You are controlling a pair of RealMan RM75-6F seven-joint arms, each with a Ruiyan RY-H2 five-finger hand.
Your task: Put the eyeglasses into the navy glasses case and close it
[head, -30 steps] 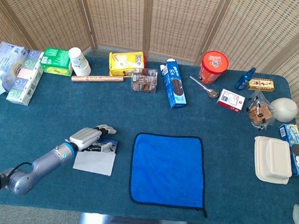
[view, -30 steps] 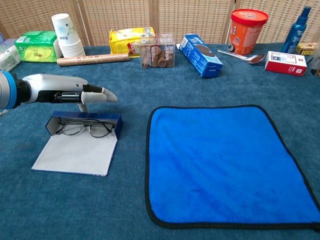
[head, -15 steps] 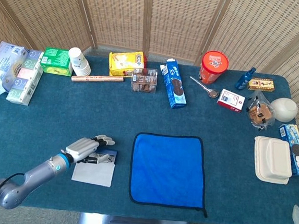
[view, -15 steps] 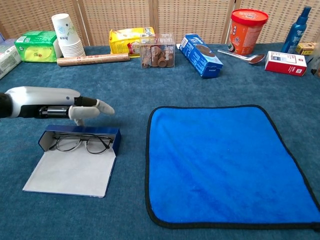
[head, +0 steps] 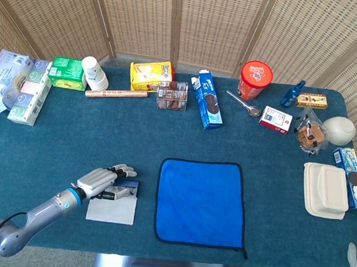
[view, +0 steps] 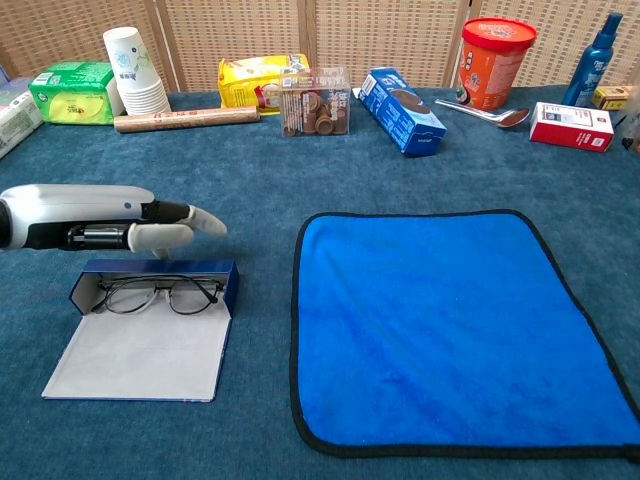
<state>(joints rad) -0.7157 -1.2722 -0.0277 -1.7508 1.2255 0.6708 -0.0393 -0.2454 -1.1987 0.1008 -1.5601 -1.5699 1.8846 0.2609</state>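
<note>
The navy glasses case (view: pixel 228 288) lies open at the near left of the table, its pale grey lid flap (view: pixel 140 350) spread flat toward me. The eyeglasses (view: pixel 160 294) lie folded inside the case tray. My left hand (view: pixel 100 217) hovers just behind and above the tray, fingers stretched out to the right and the thumb tucked under them, with nothing in it. In the head view the same left hand (head: pixel 99 180) covers the far edge of the case (head: pixel 112 208). Only a grey sliver of my right hand (head: pixel 351 253) shows, at the bottom right corner.
A blue cloth (view: pixel 450 320) lies right of the case. Along the far edge stand paper cups (view: pixel 130 70), a rolled tube (view: pixel 185 120), a yellow bag (view: pixel 255 80), a blue carton (view: pixel 405 110) and a red tub (view: pixel 493 60). A white clamshell box (head: pixel 327 190) sits at the right.
The open case with the eyeglasses has slid toward me, and my left hand has drawn back with it. The lid flap stays flat.
</note>
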